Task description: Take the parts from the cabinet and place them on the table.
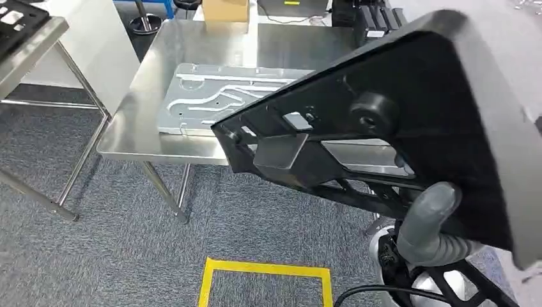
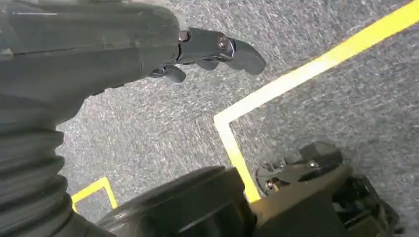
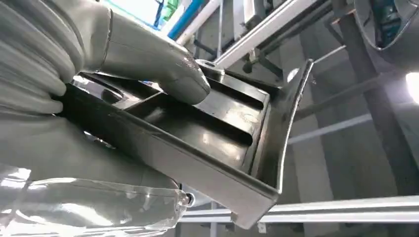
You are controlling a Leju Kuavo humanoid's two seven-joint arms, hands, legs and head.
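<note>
Right robot hand raised and gripping, left robot hand hanging free.

In the head view the right robot hand (image 1: 427,220) rises from the lower right of the frame, its thick grey thumb pressed on the black plastic part (image 1: 409,115) it holds up. The right wrist view shows that thumb (image 3: 163,69) clamped on the part's ribbed face. The left robot hand (image 2: 207,52) points down, fingers loosely curled, holding nothing.
</note>
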